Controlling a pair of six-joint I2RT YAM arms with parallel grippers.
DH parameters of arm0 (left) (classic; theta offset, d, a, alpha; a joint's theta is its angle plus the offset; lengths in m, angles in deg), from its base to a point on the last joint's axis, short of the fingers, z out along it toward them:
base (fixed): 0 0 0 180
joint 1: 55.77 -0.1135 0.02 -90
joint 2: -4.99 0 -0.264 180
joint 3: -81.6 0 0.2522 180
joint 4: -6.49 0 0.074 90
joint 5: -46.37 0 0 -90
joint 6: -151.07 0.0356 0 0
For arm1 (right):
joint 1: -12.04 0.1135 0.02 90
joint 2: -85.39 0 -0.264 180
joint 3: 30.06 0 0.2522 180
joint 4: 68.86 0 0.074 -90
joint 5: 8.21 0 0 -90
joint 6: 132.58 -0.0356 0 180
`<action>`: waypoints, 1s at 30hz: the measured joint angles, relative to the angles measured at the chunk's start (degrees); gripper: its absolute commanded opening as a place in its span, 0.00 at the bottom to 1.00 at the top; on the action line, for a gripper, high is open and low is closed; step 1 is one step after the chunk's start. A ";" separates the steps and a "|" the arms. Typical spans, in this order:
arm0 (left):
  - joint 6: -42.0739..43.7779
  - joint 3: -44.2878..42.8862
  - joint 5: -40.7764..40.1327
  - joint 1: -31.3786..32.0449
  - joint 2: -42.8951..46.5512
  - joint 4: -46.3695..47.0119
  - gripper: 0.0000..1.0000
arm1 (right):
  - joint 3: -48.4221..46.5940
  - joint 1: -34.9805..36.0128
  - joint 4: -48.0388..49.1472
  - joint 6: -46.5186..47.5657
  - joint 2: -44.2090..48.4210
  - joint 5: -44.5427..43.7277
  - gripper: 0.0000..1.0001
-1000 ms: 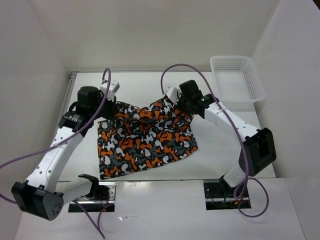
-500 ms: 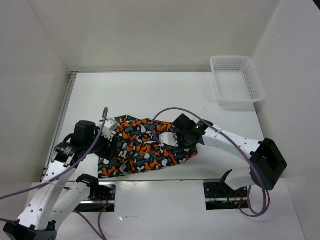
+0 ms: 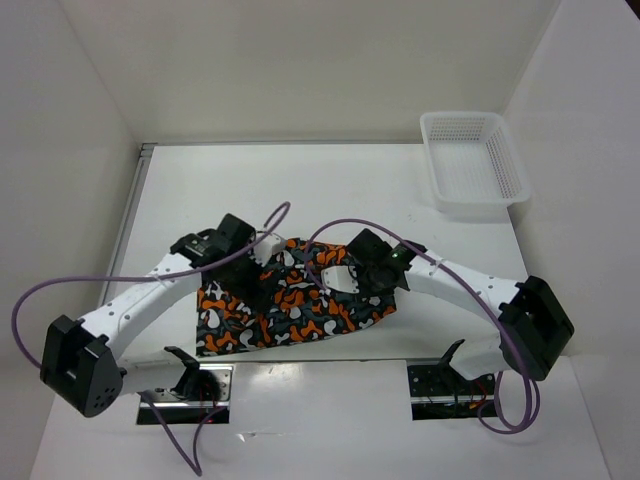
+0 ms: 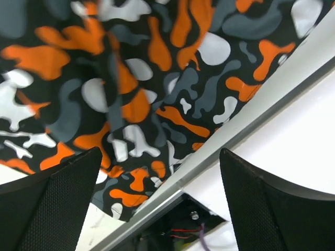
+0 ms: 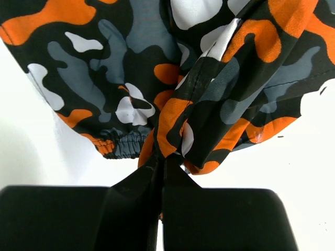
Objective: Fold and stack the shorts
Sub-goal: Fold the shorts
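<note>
The right fingers (image 5: 131,209) pinch the shorts (image 3: 290,310); left fingers (image 4: 57,209) spread wide above them, apparently clear; basket (image 3: 475,207) well apart.

- The left arm (image 3: 150,295) and the right arm (image 3: 465,285) have slim white links joined by boxy black joint housings (image 3: 535,325). The largest housings sit at 8 and 4 o'clock in the top view.
- A thin purple cable (image 3: 345,221) loops off each arm.
- A small green light (image 3: 397,254) glows on the right arm's black wrist.
- The left gripper (image 4: 159,151) has broad black fingers (image 4: 57,204) with a fine dimpled texture, at 7 and 5 o'clock in its wrist view.
- The right gripper (image 5: 161,157) has smooth matte-black fingers (image 5: 209,219) on a wide black block at 6 o'clock.
</note>
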 measured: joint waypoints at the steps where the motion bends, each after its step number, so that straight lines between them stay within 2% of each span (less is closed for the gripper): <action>1: -0.02 0.13 -1.68 2.10 -0.33 0.24 1.00 | -0.02 0.00 0.15 -0.04 0.00 -0.17 0.00; 5: 0.00 3.13 -7.37 7.41 -1.97 2.64 1.00 | 0.00 0.00 0.85 -0.46 -0.24 -0.59 0.00; 13: -0.02 12.33 -21.03 8.70 -5.01 9.97 0.98 | -0.02 0.00 1.01 -0.68 -1.31 -0.76 0.00; 15: -0.02 11.98 -22.03 8.57 -5.09 10.67 0.83 | -0.02 0.00 1.03 -0.68 -1.49 -0.74 0.00; 18: 0.15 9.49 -18.97 8.07 -5.70 9.92 0.47 | -0.02 0.00 1.03 -0.68 -1.51 -0.76 0.00; 22: 0.17 8.33 -12.15 7.78 -5.81 7.41 0.14 | -0.02 0.00 1.01 -0.68 -1.51 -0.90 0.00; 25: 0.04 8.31 -9.62 7.78 -5.84 5.35 0.00 | -0.02 0.00 1.03 -0.68 -1.51 -1.16 0.00; 30: 0.02 7.04 -11.52 7.45 -5.95 5.03 0.00 | -0.07 -0.11 1.90 -0.90 -1.60 -2.23 0.00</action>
